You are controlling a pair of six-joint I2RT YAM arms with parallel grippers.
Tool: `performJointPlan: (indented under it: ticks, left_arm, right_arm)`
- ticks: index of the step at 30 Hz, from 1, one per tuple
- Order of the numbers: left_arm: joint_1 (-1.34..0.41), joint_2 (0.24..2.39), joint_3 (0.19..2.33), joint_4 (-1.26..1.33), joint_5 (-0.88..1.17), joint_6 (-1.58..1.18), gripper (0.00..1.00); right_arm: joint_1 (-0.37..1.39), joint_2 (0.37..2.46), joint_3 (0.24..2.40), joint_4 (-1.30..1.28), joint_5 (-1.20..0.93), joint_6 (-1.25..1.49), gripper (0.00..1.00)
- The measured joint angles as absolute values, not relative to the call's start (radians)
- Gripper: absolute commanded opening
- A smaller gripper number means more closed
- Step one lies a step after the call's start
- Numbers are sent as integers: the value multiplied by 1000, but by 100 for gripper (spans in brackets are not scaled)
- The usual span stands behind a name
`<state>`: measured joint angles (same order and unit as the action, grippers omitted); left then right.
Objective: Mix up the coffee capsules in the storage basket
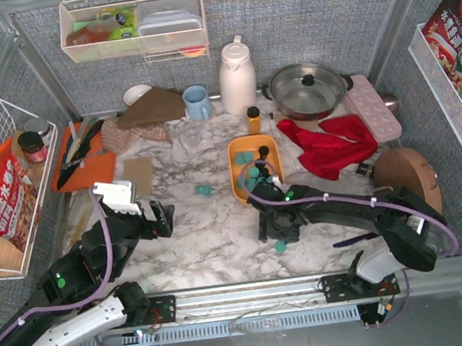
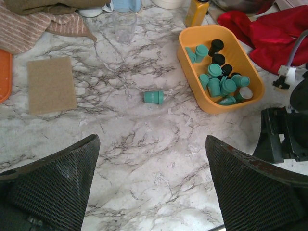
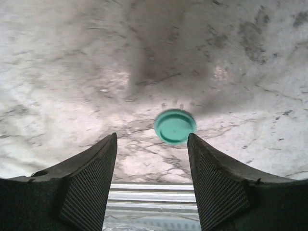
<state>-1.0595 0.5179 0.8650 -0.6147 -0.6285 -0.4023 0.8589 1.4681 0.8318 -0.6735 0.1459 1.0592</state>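
The orange storage basket (image 1: 237, 172) (image 2: 211, 107) sits mid-table and holds several teal and black coffee capsules (image 2: 220, 82). One teal capsule (image 1: 204, 190) (image 2: 154, 96) lies on its side on the marble, left of the basket. Another teal capsule (image 1: 280, 247) (image 3: 175, 126) stands on the marble in front of the basket. My right gripper (image 1: 276, 231) (image 3: 151, 137) hangs open just above it; the capsule is off the tip of the right finger (image 3: 211, 168), not between the two. My left gripper (image 1: 163, 218) (image 2: 151, 139) is wide open over bare marble, holding nothing.
A red cloth (image 1: 328, 145) lies right of the basket, with a round wooden board (image 1: 406, 174) nearer me. A yellow bottle (image 1: 253, 120), a white thermos (image 1: 237, 76), a pot (image 1: 309, 89) and a blue mug (image 1: 196, 102) stand behind it. A brown pad (image 2: 50, 84) lies at left.
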Motion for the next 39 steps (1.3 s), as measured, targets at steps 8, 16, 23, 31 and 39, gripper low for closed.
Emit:
performJointPlan:
  ticks: [8, 16, 23, 31, 39]
  left_arm:
    - [-1060, 524, 865, -615, -625, -408, 99]
    - [-1060, 529, 866, -615, -617, -421, 99]
    - [-1060, 543, 900, -627, -602, -430, 99]
    - [-1060, 534, 903, -631, -601, -440, 99]
    - [-1060, 534, 903, -632, -599, -445, 99]
  right_arm:
    - [869, 1342, 780, -653, 179, 1044, 64]
    - [869, 1334, 691, -609, 162, 990, 63]
    - [877, 1411, 709, -566, 119, 937, 63]
    - [886, 1470, 760, -594, 117, 910, 54]
    - [892, 1512, 806, -596, 99, 880, 45]
